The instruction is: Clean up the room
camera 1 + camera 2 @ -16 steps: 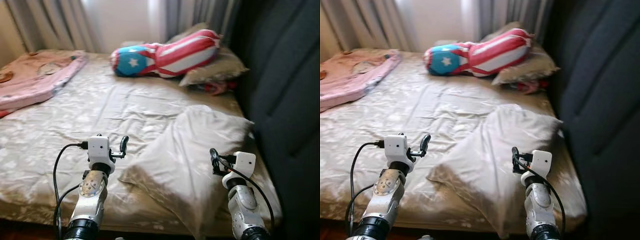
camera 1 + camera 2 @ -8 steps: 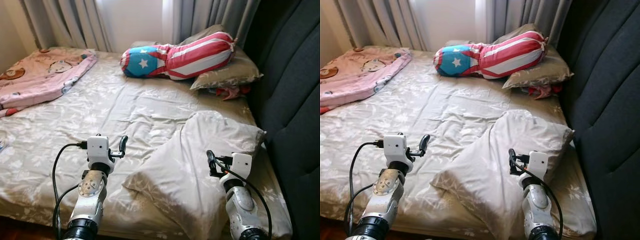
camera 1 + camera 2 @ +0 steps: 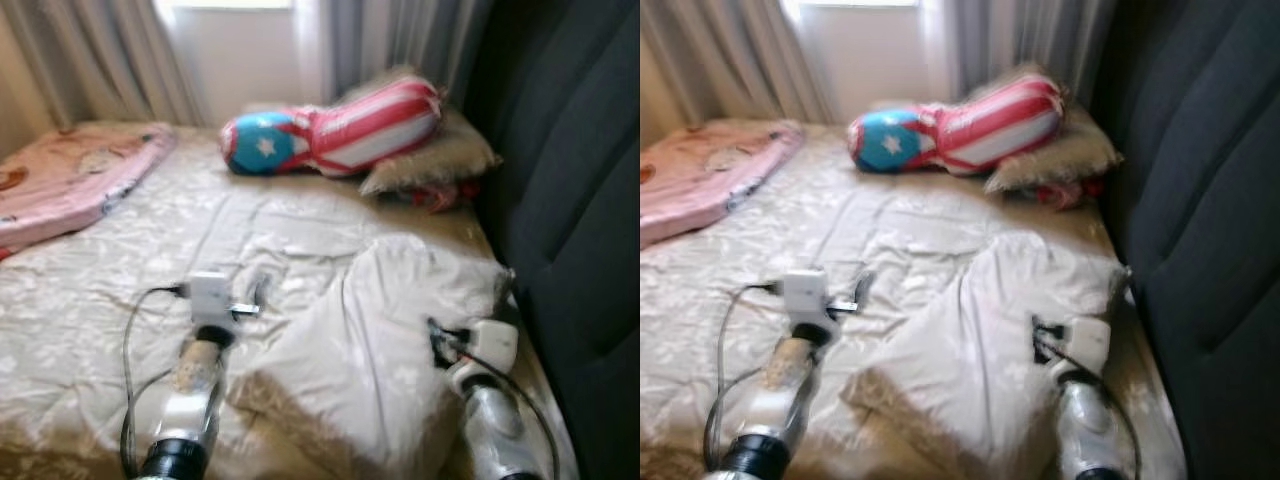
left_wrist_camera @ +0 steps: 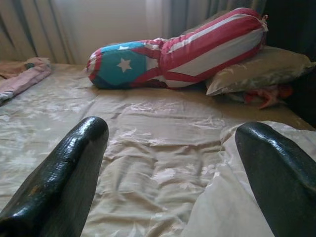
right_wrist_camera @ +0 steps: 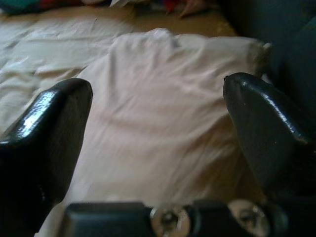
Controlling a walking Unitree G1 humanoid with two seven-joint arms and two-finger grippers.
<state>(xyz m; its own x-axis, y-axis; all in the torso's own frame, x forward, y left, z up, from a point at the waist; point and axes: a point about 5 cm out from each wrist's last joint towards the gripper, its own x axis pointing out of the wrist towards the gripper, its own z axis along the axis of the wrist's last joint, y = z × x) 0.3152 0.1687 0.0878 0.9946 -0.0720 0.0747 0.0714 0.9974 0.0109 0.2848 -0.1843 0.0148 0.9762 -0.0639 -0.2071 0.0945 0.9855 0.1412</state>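
Pillow: the big beige pillow point(image 3: 385, 340) lies skewed on the near right part of the bed point(image 3: 120, 260), one corner close to the dark headboard point(image 3: 570, 200), the near end hanging toward the bed's edge.
Left gripper: the left gripper point(image 4: 168, 168) hovers over the sheet just left of the pillow, its black fingers point(image 4: 64, 168) spread wide with nothing between them.
Right gripper: the right gripper point(image 5: 158, 143) is held over the near right part of the pillow, fingers point(image 5: 47, 128) likewise parted and empty.
How it will handle: by the look of it, light, soft and floppy; it should sag and fold wherever it is lifted, and the smooth cover may slip through a shallow pinch.
Where to take hold: I'd say a deep bite on a corner or a bunched edge of the cover, one gripper at each side so it does not droop.
Far end: a striped bolster with a star point(image 3: 330, 130) rests on another pillow point(image 3: 435, 160) by the curtains point(image 3: 110, 60).
Left side: a pink blanket point(image 3: 70, 185) lies at the far left.
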